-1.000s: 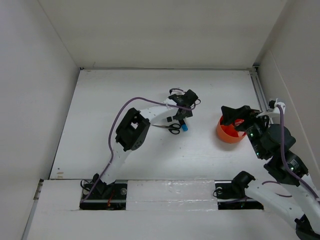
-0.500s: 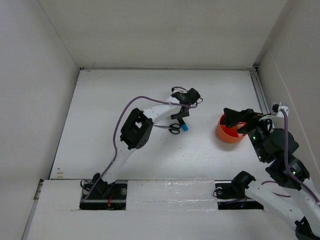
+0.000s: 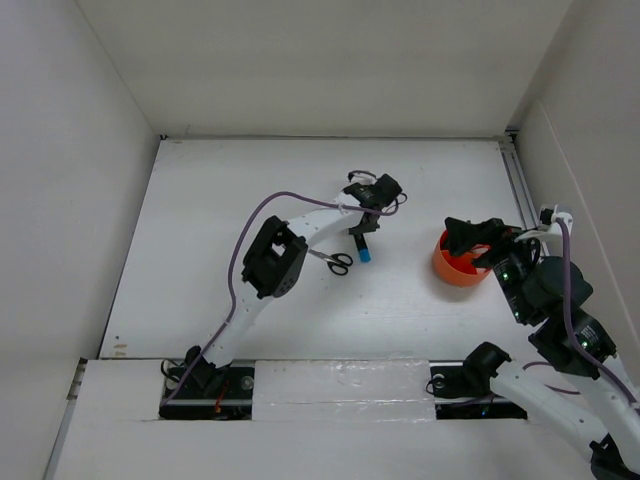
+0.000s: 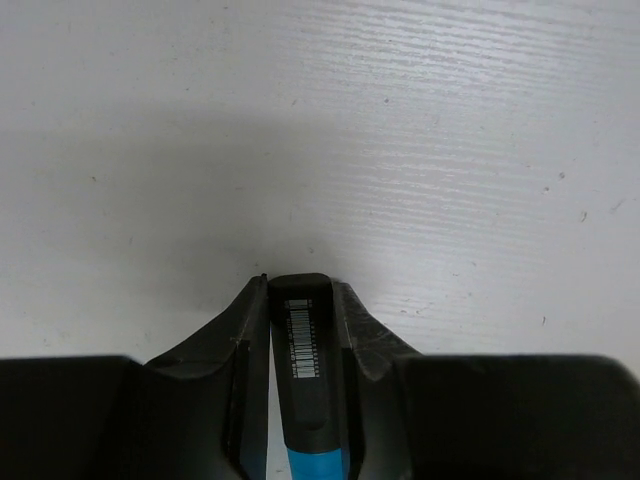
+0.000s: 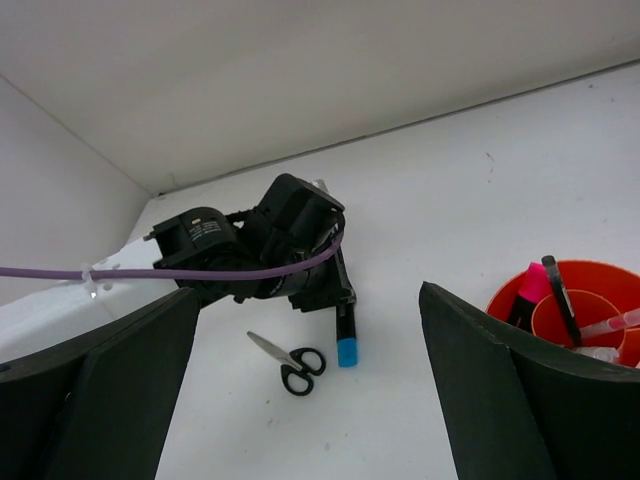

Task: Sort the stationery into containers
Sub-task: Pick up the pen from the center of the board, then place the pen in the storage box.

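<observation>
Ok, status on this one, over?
Left pincer shut on the blue-capped marker. Right pincer open, by the orange cup. Scissors on the table beside the marker, not touching it.

In the left wrist view the black marker with blue cap (image 4: 305,370) runs off the bottom edge, only a sliver of blue showing, and the fingers (image 4: 235,350) of the left end effector (image 4: 300,288) hide its sides. From above, the right end effector (image 3: 462,238) covers part of the orange cup (image 3: 455,270), its contents too small to tell. In the right wrist view the cup is cut by the right edge and partly behind a finger (image 5: 500,390), and a pale item (image 5: 612,324) inside cannot be identified.
</observation>
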`<state>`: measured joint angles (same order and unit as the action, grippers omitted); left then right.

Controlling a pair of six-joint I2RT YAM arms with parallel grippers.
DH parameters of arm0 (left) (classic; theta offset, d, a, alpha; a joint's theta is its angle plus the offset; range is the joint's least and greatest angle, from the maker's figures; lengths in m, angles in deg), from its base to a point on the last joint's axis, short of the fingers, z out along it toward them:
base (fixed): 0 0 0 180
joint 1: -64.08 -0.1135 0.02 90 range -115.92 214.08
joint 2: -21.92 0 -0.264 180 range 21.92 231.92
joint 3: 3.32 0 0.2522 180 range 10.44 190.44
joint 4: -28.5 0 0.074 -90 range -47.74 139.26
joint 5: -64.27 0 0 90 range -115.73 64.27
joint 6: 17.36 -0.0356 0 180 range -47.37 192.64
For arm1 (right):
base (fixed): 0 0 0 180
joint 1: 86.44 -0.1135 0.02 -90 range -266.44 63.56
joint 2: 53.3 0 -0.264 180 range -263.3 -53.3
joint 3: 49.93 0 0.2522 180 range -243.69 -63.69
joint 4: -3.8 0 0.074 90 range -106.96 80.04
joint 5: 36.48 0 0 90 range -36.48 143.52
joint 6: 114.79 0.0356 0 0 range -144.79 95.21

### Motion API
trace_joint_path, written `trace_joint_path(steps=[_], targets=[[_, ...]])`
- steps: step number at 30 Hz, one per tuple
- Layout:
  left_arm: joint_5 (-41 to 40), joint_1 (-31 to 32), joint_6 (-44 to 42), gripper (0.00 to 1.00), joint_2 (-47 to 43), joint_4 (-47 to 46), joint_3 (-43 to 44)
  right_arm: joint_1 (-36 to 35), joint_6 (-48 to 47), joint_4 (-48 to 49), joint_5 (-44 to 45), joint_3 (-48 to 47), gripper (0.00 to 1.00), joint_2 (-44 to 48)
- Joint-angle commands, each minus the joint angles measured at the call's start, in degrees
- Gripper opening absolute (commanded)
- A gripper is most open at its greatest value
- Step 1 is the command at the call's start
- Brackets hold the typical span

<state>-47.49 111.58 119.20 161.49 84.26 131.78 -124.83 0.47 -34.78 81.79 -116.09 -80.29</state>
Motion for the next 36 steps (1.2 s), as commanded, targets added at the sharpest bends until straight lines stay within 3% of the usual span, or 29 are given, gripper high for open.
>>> trace_joint_path(steps=[1, 4, 12, 18, 23, 27, 36], targets=[[3.83, -0.31, -1.29, 0.00, 0.19, -3.22, -3.82, -0.54, -0.65, 3.29, -0.67, -0.16, 0.96, 0.26], [3.31, -0.31, -3.75, 0.00, -7.34, -9.19, -9.97, -0.54, -0.65, 3.81, -2.16, 0.37, 0.96, -0.26], [-0.82, 1.01, -11.04, 0.00, -26.69, -14.66, -19.64, -0.54, -0.65, 3.81, -9.62, -0.16, 0.96, -7.03], [-0.57, 2.86, -14.30, 0.00, -40.05, -20.01, -27.71, 0.07, 1.37, 12.94, -20.35, 6.60, 0.92, -7.56], [-0.38, 5.92, -17.28, 0.00, -49.10, -26.33, -34.22, 0.60, 3.92, 19.61, -24.21, 9.24, 0.91, -10.71], [-1.71, 8.82, -20.46, 0.00, -53.08, -30.30, -37.49, 0.60, 5.15, 27.09, -29.22, 10.83, 0.90, -12.21], [0.23, 11.12, -22.04, 0.00, -58.97, -33.91, -40.57, 0.60, 8.05, 32.46, -31.78, 10.30, 0.84, -21.26]])
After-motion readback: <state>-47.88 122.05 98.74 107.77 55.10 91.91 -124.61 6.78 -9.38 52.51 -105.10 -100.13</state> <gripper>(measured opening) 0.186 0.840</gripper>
